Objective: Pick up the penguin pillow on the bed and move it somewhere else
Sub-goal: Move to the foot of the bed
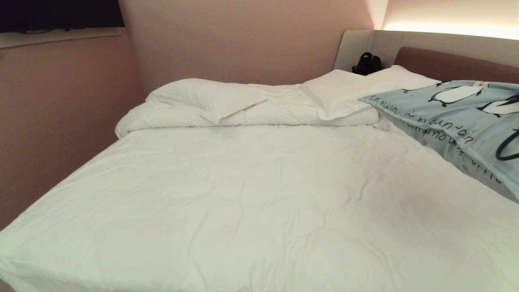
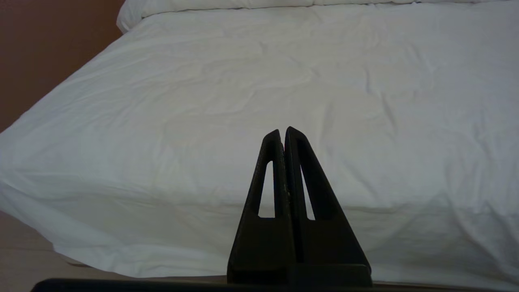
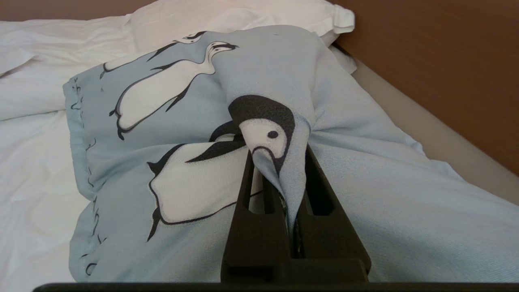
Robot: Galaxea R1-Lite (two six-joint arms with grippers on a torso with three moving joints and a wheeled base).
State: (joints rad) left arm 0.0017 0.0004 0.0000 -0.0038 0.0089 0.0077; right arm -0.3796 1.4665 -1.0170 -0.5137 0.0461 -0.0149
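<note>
The penguin pillow [image 1: 454, 117], light blue-grey with black-and-white penguins and dark script, is held up over the right side of the bed [image 1: 243, 194], its corner reaching over a white pillow. In the right wrist view my right gripper [image 3: 279, 158] is shut on a bunched fold of the penguin pillow [image 3: 365, 202], and the cloth hides its fingertips. The fold carries a penguin's head. This gripper is outside the head view. My left gripper [image 2: 282, 134] is shut with nothing in it, held low before the foot of the bed [image 2: 162, 101].
Two plain white pillows [image 1: 206, 97] [image 1: 344, 91] and a folded duvet lie across the far end. The brown headboard [image 1: 454, 63] runs behind the penguin pillow, with a small black object [image 1: 367, 63] on the ledge. A pink wall borders the left side. A black printed loop [image 1: 509, 148] on the penguin pillow shows at the right edge.
</note>
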